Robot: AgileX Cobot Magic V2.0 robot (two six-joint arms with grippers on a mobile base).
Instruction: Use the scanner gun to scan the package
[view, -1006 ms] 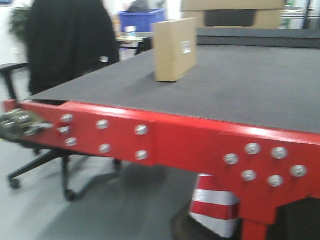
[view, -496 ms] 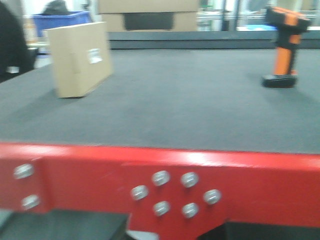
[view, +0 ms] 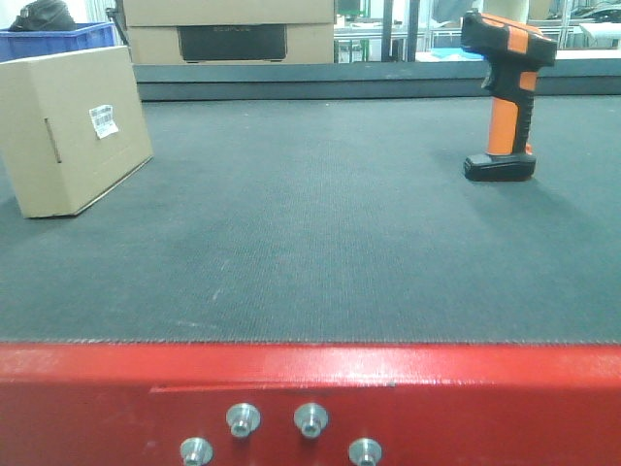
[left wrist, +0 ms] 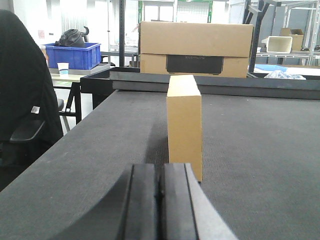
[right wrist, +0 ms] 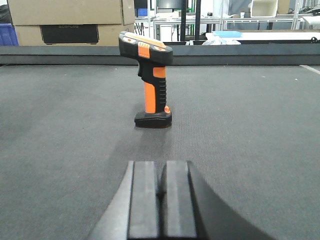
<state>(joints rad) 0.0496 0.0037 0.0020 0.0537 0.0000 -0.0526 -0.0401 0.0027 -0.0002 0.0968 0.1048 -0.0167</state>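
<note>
A dark grey felt-like surface (view: pixel 310 252) with a red bolted front rail (view: pixel 408 388) carries both task items, set well apart. The cardboard package (view: pixel 73 131) stands on edge at the far left, its small white label (view: pixel 103 120) on the broad face turned toward the middle. The orange-and-black scanner gun (view: pixel 505 97) stands upright on its black base at the far right, head pointing left. In the left wrist view the left claw (left wrist: pixel 161 172) has its two dark fingers pressed together with nothing between them, and the package stands straight ahead of it, narrow face on. The right claw (right wrist: pixel 161 170) is likewise pressed together and empty, low over the surface, with the scanner gun ahead and apart from it. Beyond the surface sit a large brown carton (left wrist: pixel 195 47) and a blue bin (left wrist: pixel 74 54).
</note>
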